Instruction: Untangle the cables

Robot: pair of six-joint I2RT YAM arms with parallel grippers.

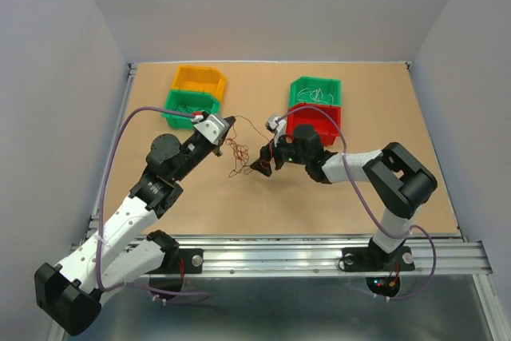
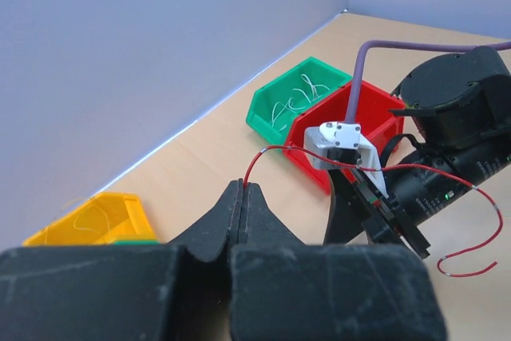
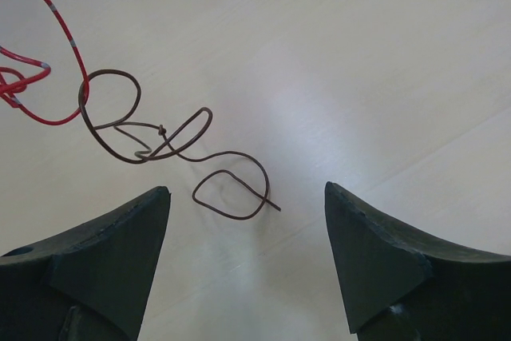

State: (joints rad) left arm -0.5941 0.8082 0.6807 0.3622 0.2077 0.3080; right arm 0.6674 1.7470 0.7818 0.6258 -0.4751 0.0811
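The cables [image 1: 235, 153] are a small tangle of thin red and brown wires on the tabletop between the two arms. My left gripper [image 1: 230, 124] is shut on one end of a red wire [image 2: 263, 152], pinched at its fingertips [image 2: 242, 187]. That wire arcs up and across in front of the right arm [image 2: 451, 141]. My right gripper [image 3: 247, 191] stands open just above the table. A curly brown wire [image 3: 236, 153] lies ahead of its jaws, its loose end between them untouched. The brown wire hooks into a red wire [image 3: 70, 37] at the upper left.
A yellow bin [image 1: 200, 79] and a green bin [image 1: 190, 106] stand at the back left. A green bin [image 1: 315, 89] and a red bin [image 1: 318, 124] stand at the back right, right behind the right wrist. Pale walls enclose the table.
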